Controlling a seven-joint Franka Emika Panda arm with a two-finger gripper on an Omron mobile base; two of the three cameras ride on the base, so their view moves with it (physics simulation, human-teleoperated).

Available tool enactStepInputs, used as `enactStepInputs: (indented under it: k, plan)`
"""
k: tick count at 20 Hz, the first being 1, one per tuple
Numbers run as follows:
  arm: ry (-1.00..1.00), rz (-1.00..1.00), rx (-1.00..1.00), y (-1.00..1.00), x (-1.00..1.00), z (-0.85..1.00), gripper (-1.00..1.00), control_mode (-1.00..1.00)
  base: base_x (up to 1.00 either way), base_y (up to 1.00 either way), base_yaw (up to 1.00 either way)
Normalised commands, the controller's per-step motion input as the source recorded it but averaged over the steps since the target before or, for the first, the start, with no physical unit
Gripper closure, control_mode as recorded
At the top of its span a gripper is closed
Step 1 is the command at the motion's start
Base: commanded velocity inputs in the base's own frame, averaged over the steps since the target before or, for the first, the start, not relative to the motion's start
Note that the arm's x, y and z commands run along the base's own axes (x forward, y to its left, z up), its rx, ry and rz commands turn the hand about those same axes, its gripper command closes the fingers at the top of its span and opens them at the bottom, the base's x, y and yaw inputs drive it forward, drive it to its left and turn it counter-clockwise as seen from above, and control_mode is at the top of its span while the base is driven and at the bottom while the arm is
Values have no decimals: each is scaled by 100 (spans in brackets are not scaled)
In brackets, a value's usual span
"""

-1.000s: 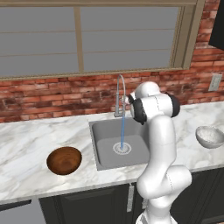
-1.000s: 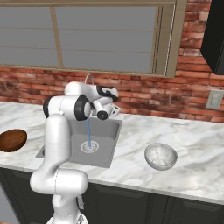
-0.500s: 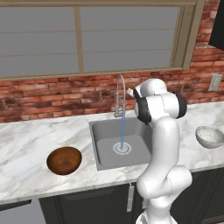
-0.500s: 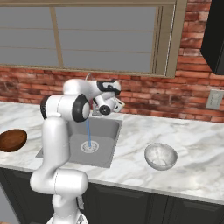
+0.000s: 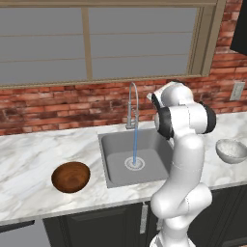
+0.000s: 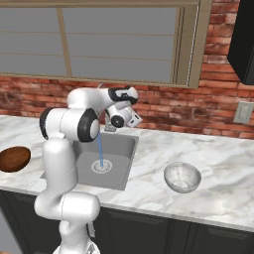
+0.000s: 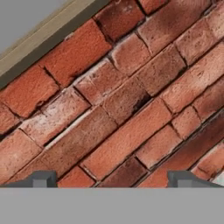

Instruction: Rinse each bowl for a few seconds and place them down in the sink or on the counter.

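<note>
The dark reddish-brown bowl (image 5: 71, 176) (image 6: 14, 158) sits on the counter (image 5: 29, 159) left of the sink (image 5: 113, 164) (image 6: 119, 149). Right of the sink, the pale speckled bowl (image 5: 232, 150) (image 6: 182, 177) also stands on the counter. A thin stream of water runs from the curved faucet (image 5: 132, 103) onto the drain. My gripper (image 6: 131, 116) (image 7: 113, 181) is raised above the sink's back right corner and faces the brick wall. It is open, with bare brick showing between its fingertips (image 7: 43, 179), and it is far from both bowls.
A brick wall (image 7: 131, 109) with a wide window (image 5: 96, 43) rises behind the counter. A wall outlet (image 6: 243, 112) sits at the right. Dark cabinets run under the worktop, and a dark upper cabinet (image 6: 243, 39) hangs at the far right.
The arm's upper part has swung to the right, and the hand has lifted a little toward the brick wall. The bowls have not moved, and the water keeps running.
</note>
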Motion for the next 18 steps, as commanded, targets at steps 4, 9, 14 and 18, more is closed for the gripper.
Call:
enactStepInputs:
  k: [4, 9, 14, 18]
  plan:
    - [2, -12, 2, 0, -36, 2, -100, -100, 0, 0, 0]
    - [11, -5, 11, -14, -34, 22, -100, -100, 0, 0, 0]
    - [15, -2, 7, -21, -37, 15, -100, -100, 0, 0, 0]
    - [14, -2, 7, -32, -38, 18, -100, -100, 0, 0, 0]
